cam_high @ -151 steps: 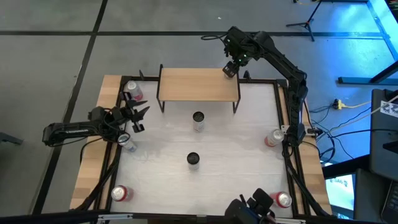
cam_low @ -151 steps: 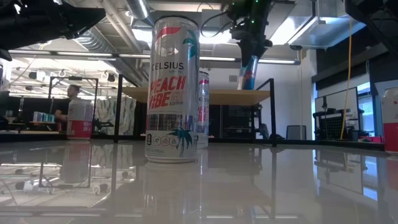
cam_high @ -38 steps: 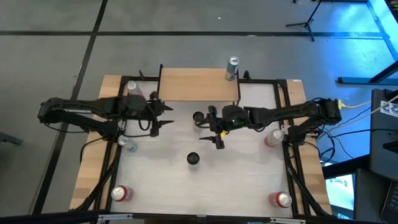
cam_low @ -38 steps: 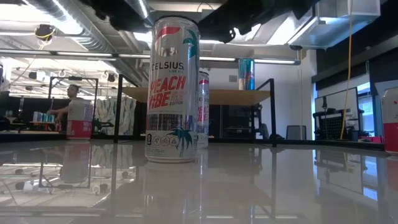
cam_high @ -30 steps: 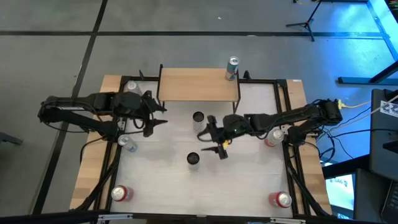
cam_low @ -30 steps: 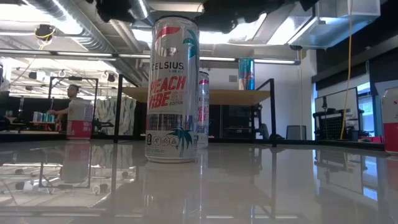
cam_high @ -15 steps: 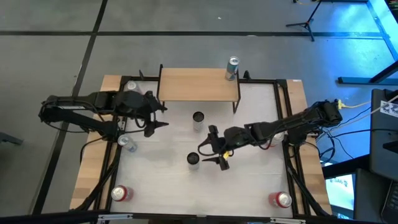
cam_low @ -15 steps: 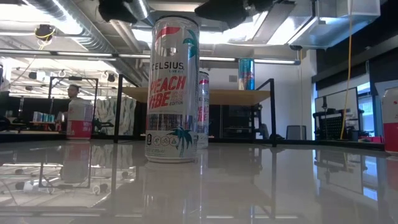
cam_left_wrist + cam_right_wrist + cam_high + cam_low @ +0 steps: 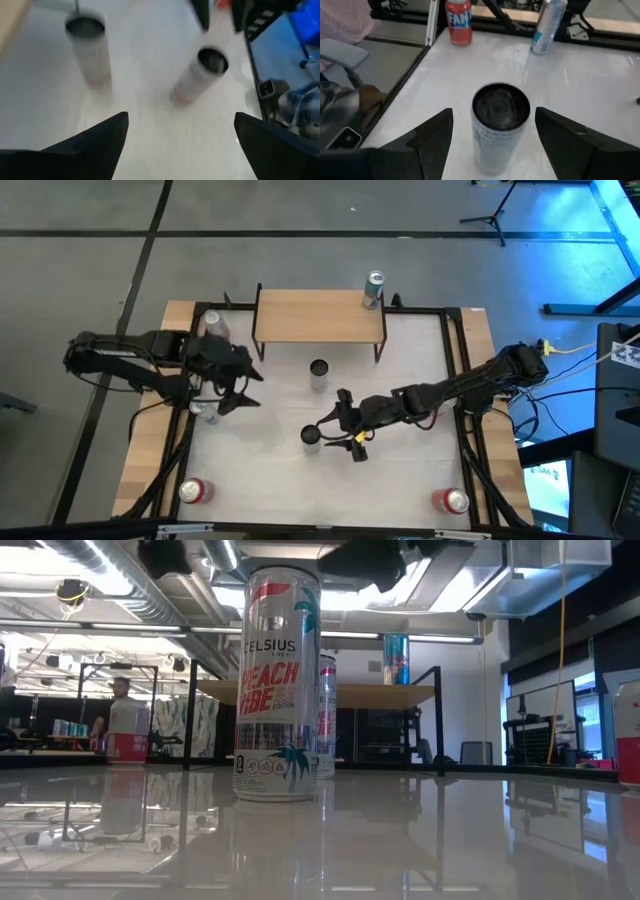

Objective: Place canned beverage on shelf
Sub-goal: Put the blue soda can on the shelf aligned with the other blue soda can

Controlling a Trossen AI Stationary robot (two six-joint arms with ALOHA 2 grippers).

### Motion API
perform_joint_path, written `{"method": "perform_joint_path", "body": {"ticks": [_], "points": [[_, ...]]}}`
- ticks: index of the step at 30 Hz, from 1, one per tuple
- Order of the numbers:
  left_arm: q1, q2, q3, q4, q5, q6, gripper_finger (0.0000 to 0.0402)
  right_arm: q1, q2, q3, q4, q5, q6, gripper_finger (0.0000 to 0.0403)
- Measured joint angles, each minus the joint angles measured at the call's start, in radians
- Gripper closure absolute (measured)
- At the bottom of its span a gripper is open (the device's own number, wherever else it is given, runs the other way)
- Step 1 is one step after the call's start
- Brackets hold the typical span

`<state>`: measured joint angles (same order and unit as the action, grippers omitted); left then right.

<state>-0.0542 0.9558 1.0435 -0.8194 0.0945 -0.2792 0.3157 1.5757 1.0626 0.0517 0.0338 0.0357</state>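
The right arm has swung from the shelf [image 9: 320,316], where one blue can [image 9: 373,289] now stands at the far right corner, down to the table's middle. The right gripper [image 9: 335,438] has its jaws spread on either side of the nearest Celsius can [image 9: 500,127], not yet closed. That suggests a second pick is starting. The left gripper [image 9: 240,388], jaws wide apart, has drifted toward the table's near edge. The glossy white table [image 9: 400,480] also holds a second upright can [image 9: 318,373] and red cans near the corners. Beyond it lies an open workshop, with a person in the distance.
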Motion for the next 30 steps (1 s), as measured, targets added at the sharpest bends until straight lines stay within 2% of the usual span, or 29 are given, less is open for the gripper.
{"method": "perform_joint_path", "body": {"ticks": [8, 15, 19, 25, 30], "points": [[-0.078, 0.007, 0.0, -0.416, -0.195, -0.271, 0.0048, 0.008, 0.0, 0.0, 0.003, 0.006, 0.018, 0.0126], [-0.093, 0.006, 0.0, -0.679, -0.256, -0.441, 0.0048, 0.006, 0.0, 0.0, 0.003, 0.009, 0.014, 0.0126], [-0.093, 0.006, 0.0, -0.737, -0.239, -0.454, 0.0048, 0.005, 0.0, 0.0, 0.004, 0.009, 0.013, 0.0126], [-0.097, 0.007, 0.0, -0.746, -0.164, -0.471, 0.0048, 0.005, 0.007, 0.0, 0.002, 0.008, 0.013, 0.0126], [-0.136, 0.006, 0.0, -0.752, -0.149, -0.499, 0.0048, 0.005, 0.019, 0.0, 0.0, 0.008, 0.013, 0.0126]]}}
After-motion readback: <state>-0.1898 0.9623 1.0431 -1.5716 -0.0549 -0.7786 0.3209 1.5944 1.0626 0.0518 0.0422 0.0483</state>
